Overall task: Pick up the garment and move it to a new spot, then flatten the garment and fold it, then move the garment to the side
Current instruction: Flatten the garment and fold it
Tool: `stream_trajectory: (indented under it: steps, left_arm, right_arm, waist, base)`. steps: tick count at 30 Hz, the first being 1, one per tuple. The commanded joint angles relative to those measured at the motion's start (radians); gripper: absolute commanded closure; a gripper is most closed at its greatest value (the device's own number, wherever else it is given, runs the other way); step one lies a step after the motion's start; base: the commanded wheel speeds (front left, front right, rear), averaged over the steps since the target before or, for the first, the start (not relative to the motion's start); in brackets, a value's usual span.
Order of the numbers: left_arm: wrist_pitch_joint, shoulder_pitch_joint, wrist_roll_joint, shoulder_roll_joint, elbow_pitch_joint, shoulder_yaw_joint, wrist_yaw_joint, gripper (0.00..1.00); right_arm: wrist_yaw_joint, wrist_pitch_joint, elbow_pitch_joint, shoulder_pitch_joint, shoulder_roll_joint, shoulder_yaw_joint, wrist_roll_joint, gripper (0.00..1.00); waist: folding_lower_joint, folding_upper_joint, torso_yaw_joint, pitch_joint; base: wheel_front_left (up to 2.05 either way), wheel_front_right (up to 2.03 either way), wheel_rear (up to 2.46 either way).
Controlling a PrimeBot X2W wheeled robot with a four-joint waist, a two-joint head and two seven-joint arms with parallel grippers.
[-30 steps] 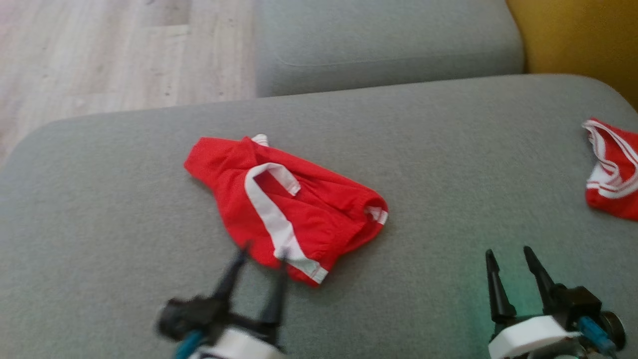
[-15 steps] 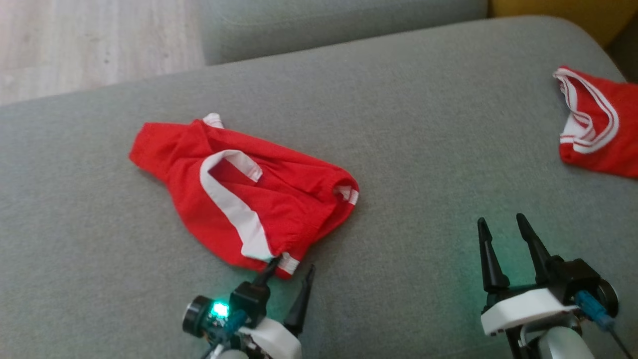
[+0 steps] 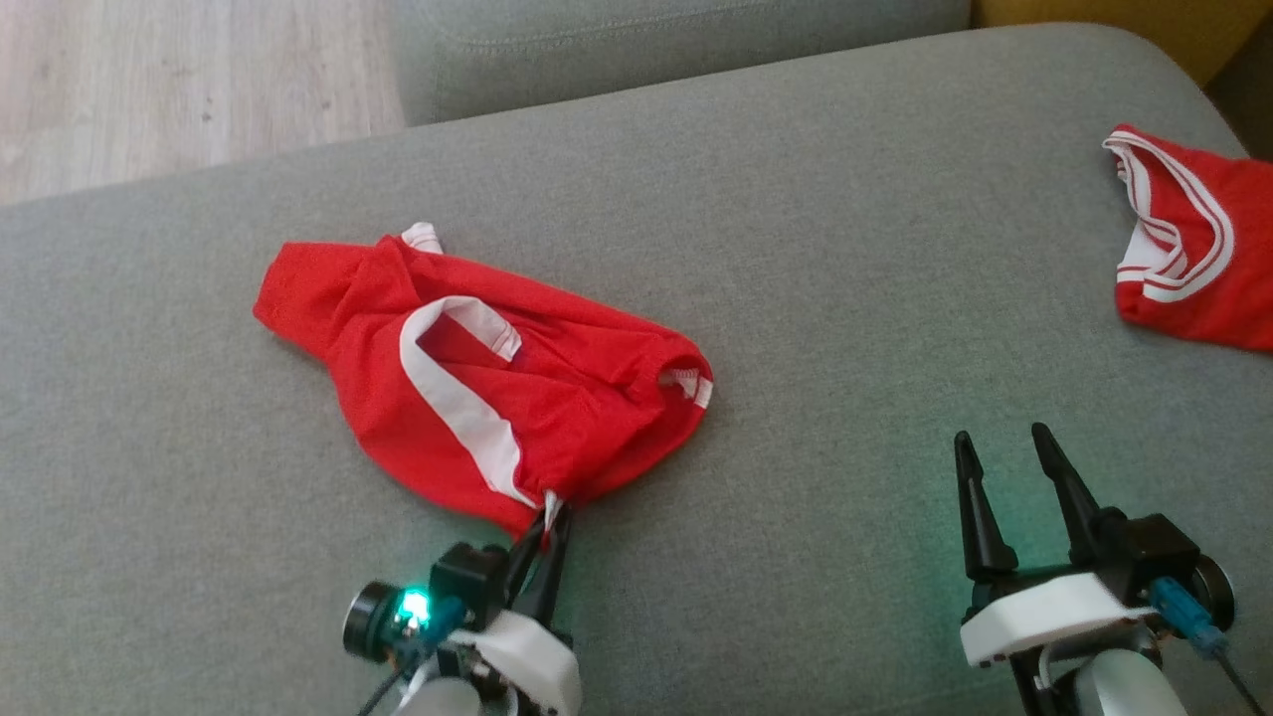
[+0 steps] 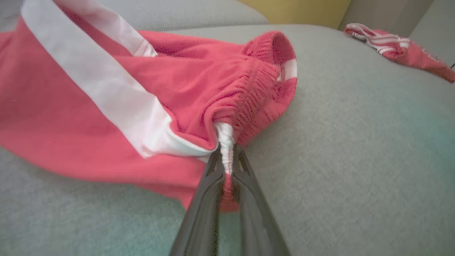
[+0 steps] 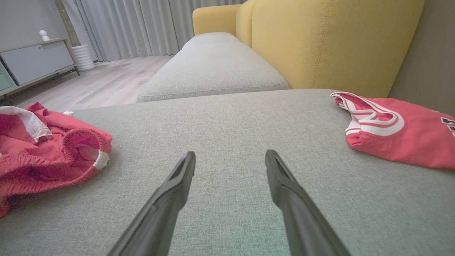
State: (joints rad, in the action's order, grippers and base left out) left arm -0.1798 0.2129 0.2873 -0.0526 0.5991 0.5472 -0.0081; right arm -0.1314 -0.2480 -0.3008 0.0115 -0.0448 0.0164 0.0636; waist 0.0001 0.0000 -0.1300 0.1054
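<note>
Once your left tool (image 3: 552, 515) had snapped shut from the wide spread it showed half a second earlier, you had the near corner of the garment (image 3: 467, 388) pinched between its fingers; the left wrist view showed a white-trimmed fold at the elastic waistband squeezed tight in the narrow gap. Your right tool (image 3: 1000, 435) stood near you on the other side, fingers spread wide and empty over the bare grey seat cushion (image 3: 845, 249), well apart from the cloth. Beyond the grip, the garment, red shorts with a white side stripe, lay crumpled on the cushion's left half, with no sign that it had been lifted. That closure meant, as I judged it, that the pick-up had only just begun: the lift and carry to a new spot came next, with flattening, folding and setting aside all ahead. Farther off, at the cushion's right edge, lay a second red garment (image 3: 1183, 259), and past the cushion, the wooden floor (image 3: 149, 80).
</note>
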Motion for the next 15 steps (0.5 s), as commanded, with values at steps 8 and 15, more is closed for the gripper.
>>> stream_trajectory:
  steps: [8,15]
  left_arm:
    - [0.066,0.112,0.153,0.002,-0.276,0.012,-0.07,1.0]
    - [0.207,0.32,0.32,0.002,-0.532,0.099,-0.036,1.0]
  right_arm:
    - [0.001,-0.014,0.021,0.039,-0.005,0.031,0.022,0.0]
    - [0.001,-0.014,0.018,0.051,-0.005,0.057,0.048,0.0]
  waist:
    - [-0.0001,0.0,-0.02,-0.047]
    - [-0.0001,0.0,-0.059,-0.053]
  base:
    - [0.0,0.0,0.0]
    - [0.0,0.0,0.0]
